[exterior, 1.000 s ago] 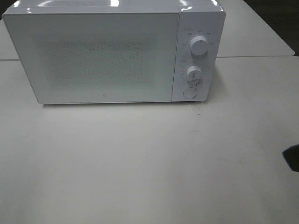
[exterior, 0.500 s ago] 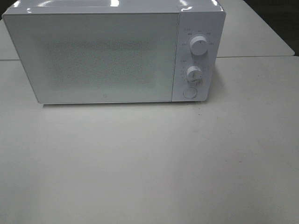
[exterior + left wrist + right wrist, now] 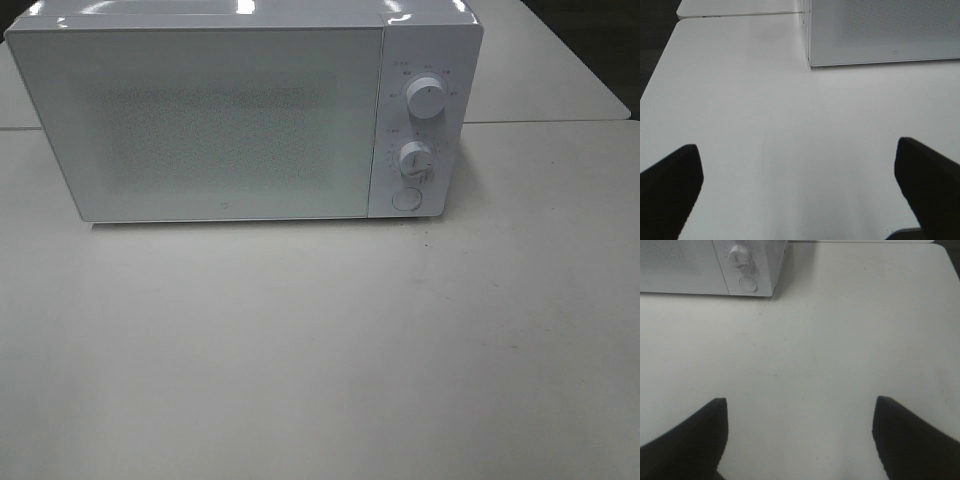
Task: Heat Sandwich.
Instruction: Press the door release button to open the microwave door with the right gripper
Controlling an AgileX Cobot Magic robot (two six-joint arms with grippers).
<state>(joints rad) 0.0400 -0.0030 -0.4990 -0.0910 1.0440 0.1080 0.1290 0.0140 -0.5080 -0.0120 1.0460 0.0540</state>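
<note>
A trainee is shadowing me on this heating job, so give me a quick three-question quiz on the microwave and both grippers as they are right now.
1. True or false: the microwave has its door shut.
2. Multiple choice: the control panel carries
A. a number keypad
B. two knobs above a round button
C. a single lever
3. Fill in the word: the left gripper and the right gripper each hang over the table with jaws ____ and nothing between them.

Key: 1 true; 2 B; 3 open.
</note>
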